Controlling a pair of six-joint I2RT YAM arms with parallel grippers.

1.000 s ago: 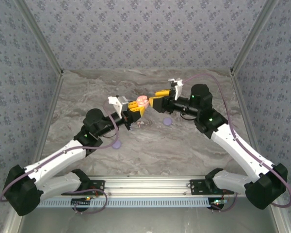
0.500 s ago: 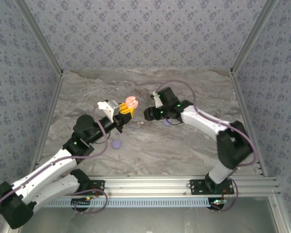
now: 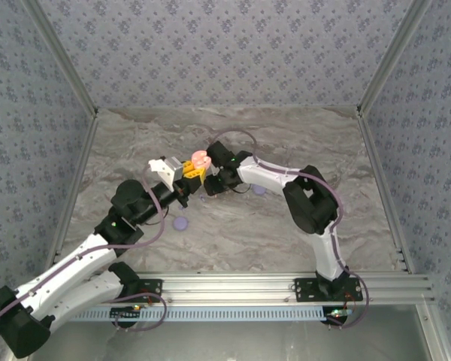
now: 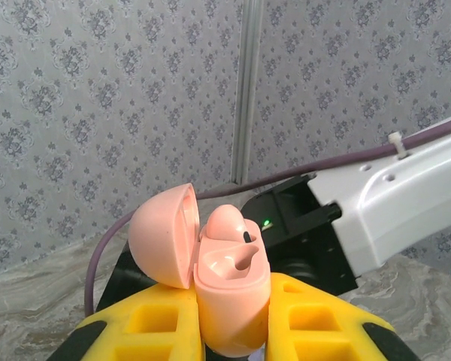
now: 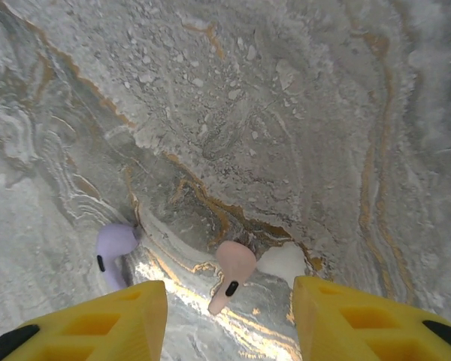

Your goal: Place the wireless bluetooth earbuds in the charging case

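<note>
Firmly clamped between the yellow fingers of the left tool [image 4: 237,301] is the pink charging case [image 4: 231,320], held upright above the marbled tabletop [image 5: 286,113]. Its lid [image 4: 161,237] is swung open to the left on its hinge. Inside, the far socket holds one pale pink earbud [image 4: 224,222], seated with its rounded head up. The near socket [image 4: 229,265] is an empty hollow.

From the overhead camera the case [image 3: 201,159] sits near the middle of the tabletop, with the right arm bent round close beside it.

The right tool [image 5: 227,292] points down at the tabletop, its two yellow fingers spread well apart and gripping nothing. Between them lies a second pale pink earbud [image 5: 233,271], flat on the marble, touching neither finger. A whitish piece [image 5: 284,262] lies against its right side; what it is cannot be told. A lavender earbud [image 5: 114,248] lies to the left, just beyond the left-hand finger.

Two round lavender discs rest on the tabletop, one [image 3: 181,223] nearer the arm bases and one [image 3: 259,189] under the right arm.
</note>
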